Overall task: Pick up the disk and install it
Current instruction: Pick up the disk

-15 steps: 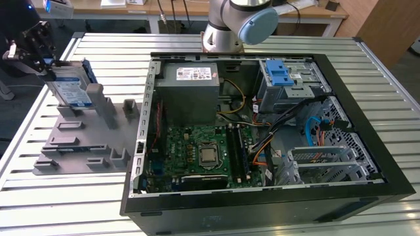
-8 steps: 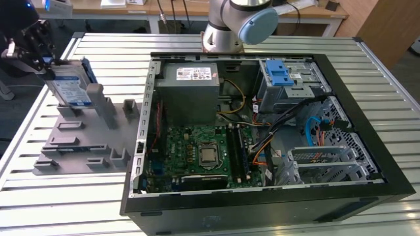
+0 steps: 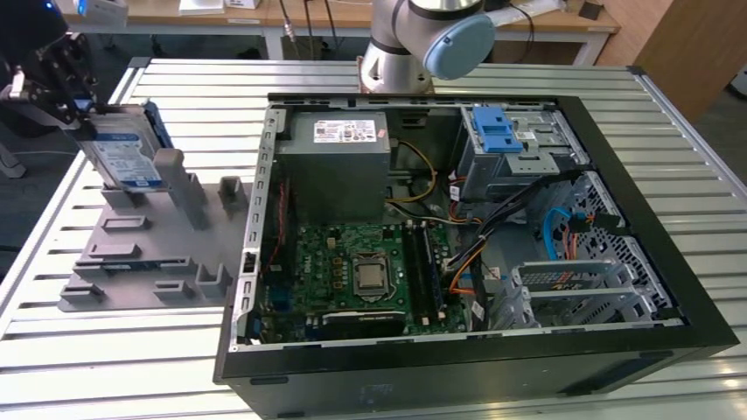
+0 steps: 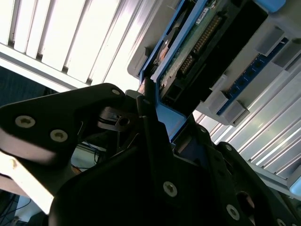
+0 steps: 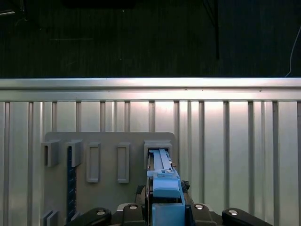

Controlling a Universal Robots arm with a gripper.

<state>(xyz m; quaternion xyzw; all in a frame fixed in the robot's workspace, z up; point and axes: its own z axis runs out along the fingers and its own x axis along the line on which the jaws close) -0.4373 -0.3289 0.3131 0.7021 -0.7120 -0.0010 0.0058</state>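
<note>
Presently the flat, silver metal, blue-framed disk (image 3: pixel 122 150) is held on edge by the black gripper (image 3: pixel 82 112), which is closed on its upper end, at a slot of the grey plastic holder (image 3: pixel 140 254). The disk is judged stiff, fairly heavy and shock-sensitive, and best clamped across the frame edges.

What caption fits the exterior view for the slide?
Gripper grips the upright disk at the grey fixture, beside the open computer case.
</note>
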